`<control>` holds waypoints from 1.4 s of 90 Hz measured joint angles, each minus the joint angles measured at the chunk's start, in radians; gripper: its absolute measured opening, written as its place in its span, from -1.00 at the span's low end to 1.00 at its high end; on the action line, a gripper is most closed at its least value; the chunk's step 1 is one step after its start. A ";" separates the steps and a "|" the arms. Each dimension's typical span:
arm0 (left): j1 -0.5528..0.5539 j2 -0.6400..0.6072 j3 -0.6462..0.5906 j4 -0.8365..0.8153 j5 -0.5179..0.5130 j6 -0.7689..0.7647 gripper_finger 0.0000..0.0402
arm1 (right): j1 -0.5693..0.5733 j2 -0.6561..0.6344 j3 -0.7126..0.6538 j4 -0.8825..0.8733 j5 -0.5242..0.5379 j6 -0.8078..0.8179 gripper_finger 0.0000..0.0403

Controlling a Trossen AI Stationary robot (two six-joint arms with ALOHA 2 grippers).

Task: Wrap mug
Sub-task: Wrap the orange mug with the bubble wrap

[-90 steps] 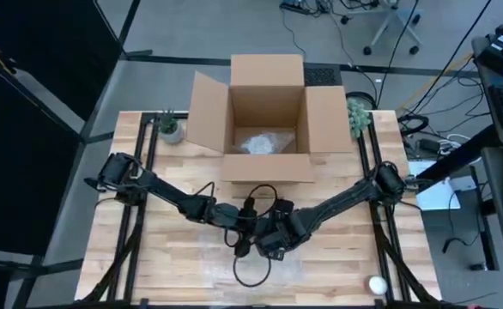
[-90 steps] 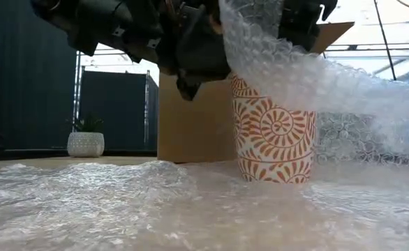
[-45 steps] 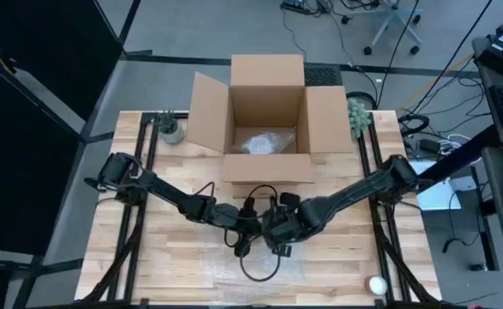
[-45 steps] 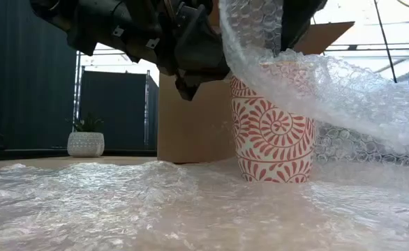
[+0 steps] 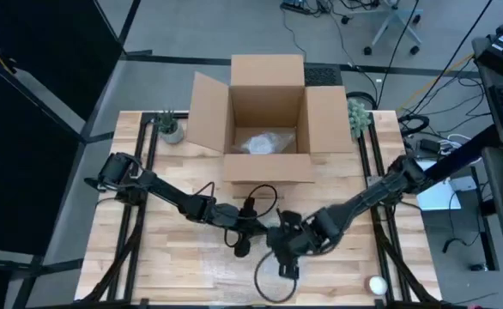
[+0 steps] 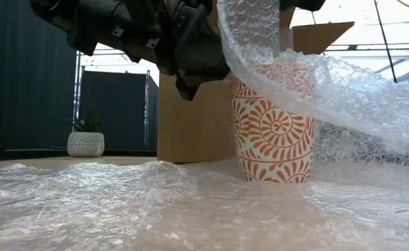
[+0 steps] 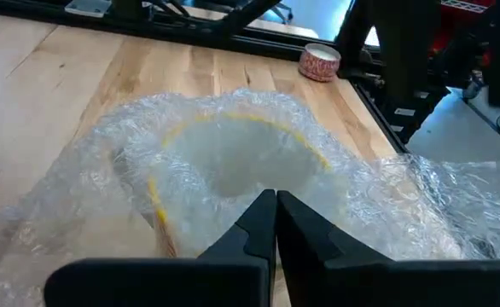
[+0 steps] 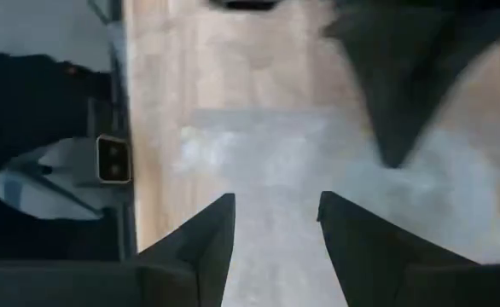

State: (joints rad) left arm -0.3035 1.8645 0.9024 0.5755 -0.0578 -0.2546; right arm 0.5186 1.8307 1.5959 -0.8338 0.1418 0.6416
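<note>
The mug, white with an orange-red flower pattern, is seen standing upright on the bubble wrap in the low view, near the front middle of the wooden table. A raised fold of the same wrap is draped over the mug's rim and falls away toward 3 o'clock. In the left wrist view the mug's yellow-edged mouth is seen through the covering wrap.

The left gripper is held just above the mug at about 9 o'clock of it in the high view; its fingers are pressed together with no gap, and whether wrap is pinched between them cannot be told. The right gripper is placed just at 3 o'clock of the left one, pointing down over the wrap, with its fingers parted and nothing seen between them.

An open cardboard box is set at 12 o'clock of the mug, with clear wrapping inside. A small potted plant is found at 10 o'clock, another plant at 2 o'clock, and a small round white-topped object at 4 o'clock by the table's front edge.
</note>
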 joint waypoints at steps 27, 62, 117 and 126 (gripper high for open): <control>0.000 0.000 0.000 0.000 0.000 0.000 -1.00 | -0.032 0.123 0.001 -0.035 0.066 -0.052 -0.21; -0.001 0.000 -0.003 -0.004 0.000 0.013 -1.00 | -0.085 0.286 0.008 -0.050 -0.002 -0.083 -0.21; 0.000 0.000 0.000 0.000 0.003 -0.003 -1.00 | -0.085 -0.010 -0.001 -0.126 -0.048 -0.051 -0.21; 0.000 0.000 0.000 0.000 0.002 -0.002 -1.00 | -0.087 -0.038 0.000 -0.146 -0.023 -0.051 -0.21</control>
State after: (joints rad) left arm -0.3035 1.8645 0.9024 0.5751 -0.0558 -0.2562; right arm 0.4312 1.7932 1.5959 -0.9797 0.1185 0.5906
